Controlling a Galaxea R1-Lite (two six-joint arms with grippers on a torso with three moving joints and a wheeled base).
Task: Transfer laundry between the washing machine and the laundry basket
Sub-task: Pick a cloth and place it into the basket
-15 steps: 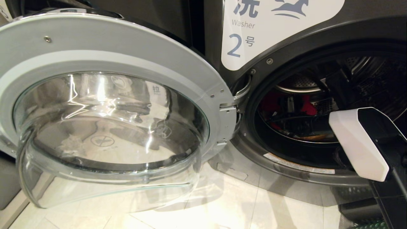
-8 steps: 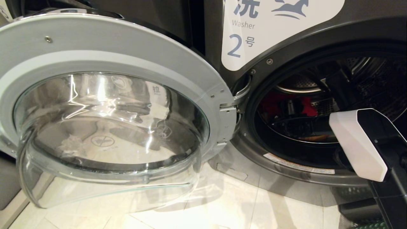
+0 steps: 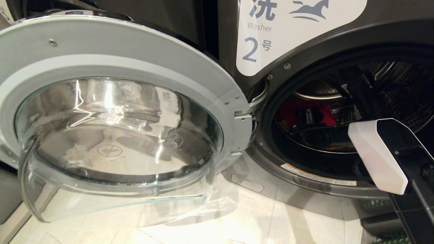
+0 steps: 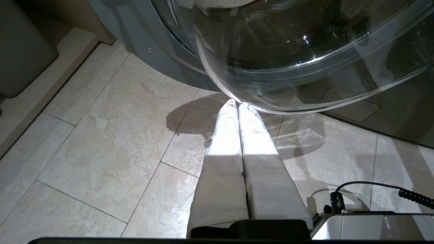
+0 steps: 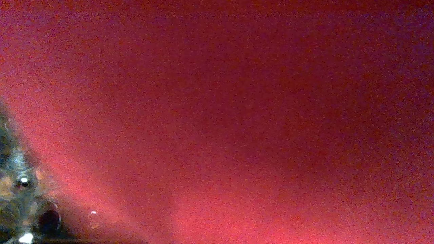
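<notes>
One red garment is seen bunched, no long axis discernible, inside the washing machine. Left gripper fingers pressed together; right fingers' state cannot be told.

This looks like a self-service laundrette rather than a home: the dark grey front-loading washing machine carries a white label with a horse logo, the word "Washer" and a big number 2, as numbered shop machines do. Another grey machine body stands right beside it, behind the open glass door, on pale stone floor tiles
</notes>
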